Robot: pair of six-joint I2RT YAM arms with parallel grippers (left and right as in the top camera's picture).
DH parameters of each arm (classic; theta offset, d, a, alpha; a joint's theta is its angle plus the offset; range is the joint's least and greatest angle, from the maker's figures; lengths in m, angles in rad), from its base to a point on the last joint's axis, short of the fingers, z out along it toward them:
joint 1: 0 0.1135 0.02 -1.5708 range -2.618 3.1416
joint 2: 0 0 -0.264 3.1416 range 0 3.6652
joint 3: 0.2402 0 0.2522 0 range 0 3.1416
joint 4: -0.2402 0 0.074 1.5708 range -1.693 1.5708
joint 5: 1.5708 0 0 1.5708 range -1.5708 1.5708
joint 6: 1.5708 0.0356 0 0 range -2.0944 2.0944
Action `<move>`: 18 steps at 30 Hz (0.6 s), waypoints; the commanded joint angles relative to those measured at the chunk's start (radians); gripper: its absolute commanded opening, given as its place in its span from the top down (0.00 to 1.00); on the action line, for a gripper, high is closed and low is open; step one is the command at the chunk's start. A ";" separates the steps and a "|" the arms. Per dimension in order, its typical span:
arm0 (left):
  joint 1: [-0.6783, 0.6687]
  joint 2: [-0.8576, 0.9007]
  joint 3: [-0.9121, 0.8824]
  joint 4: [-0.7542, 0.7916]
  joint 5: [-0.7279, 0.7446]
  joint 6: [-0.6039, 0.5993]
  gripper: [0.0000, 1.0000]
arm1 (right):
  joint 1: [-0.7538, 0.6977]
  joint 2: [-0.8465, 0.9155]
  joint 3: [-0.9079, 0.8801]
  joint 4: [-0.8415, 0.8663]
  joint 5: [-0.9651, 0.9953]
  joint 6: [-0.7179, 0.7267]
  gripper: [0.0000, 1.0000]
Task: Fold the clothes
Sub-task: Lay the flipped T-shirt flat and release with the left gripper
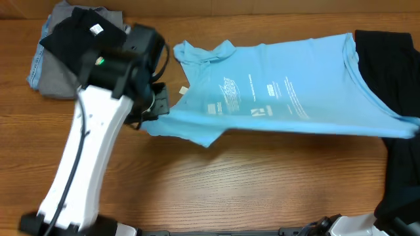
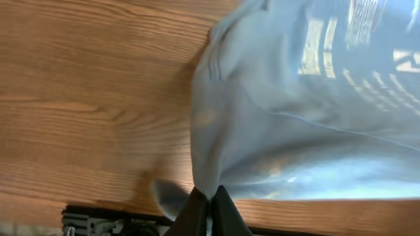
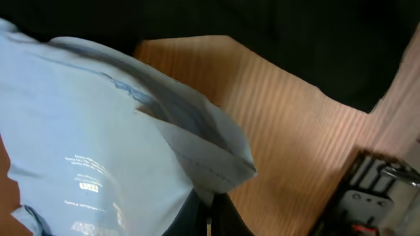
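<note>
Right of the folded pile (image 1: 56,82), light blue T-shirt (image 1: 275,92) hangs stretched taut, small print up. Left gripper (image 2: 209,196) pinches the end nearest the pile, right gripper (image 3: 210,213) the far end. Likely being spread out; next, lay it down flat.

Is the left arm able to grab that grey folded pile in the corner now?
Probably not yet: the left gripper is shut on the edge of the blue T-shirt. The grey pile lies close beside the arm, so reach itself looks fine once it lets go.
</note>
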 commanded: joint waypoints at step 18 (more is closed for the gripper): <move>-0.135 -0.113 -0.423 0.019 0.169 -0.053 0.96 | -0.005 -0.034 -0.174 0.116 0.058 0.059 0.96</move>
